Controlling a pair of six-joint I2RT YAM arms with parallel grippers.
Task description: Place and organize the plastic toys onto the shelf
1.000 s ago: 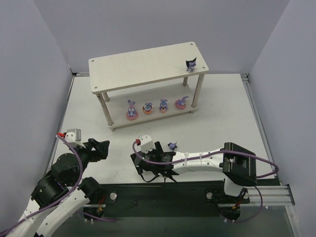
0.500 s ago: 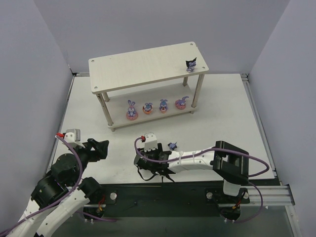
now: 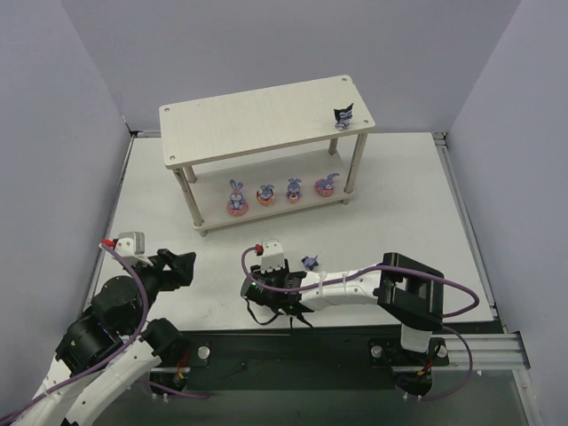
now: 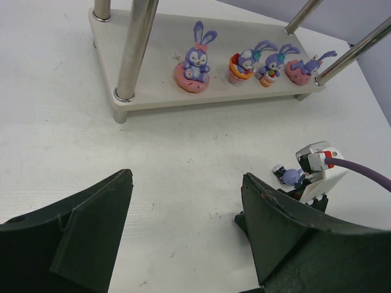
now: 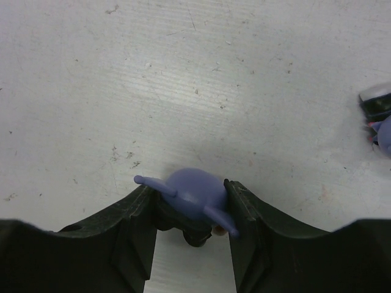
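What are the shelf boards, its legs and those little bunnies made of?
Boards: they look like pale wood or wood laminate, matt, with faint grain lines.
Legs: probably polished metal, since up close they show bright streaky reflections.
Bunnies: likely moulded plastic, smooth, with solid colours and a slight sheen.

Top camera looks down from six o'clock toward twelve. Left wrist camera, low and near, faces two o'clock, sharing the shelf (image 3: 266,120). Right wrist camera hugs the table (image 5: 183,73).
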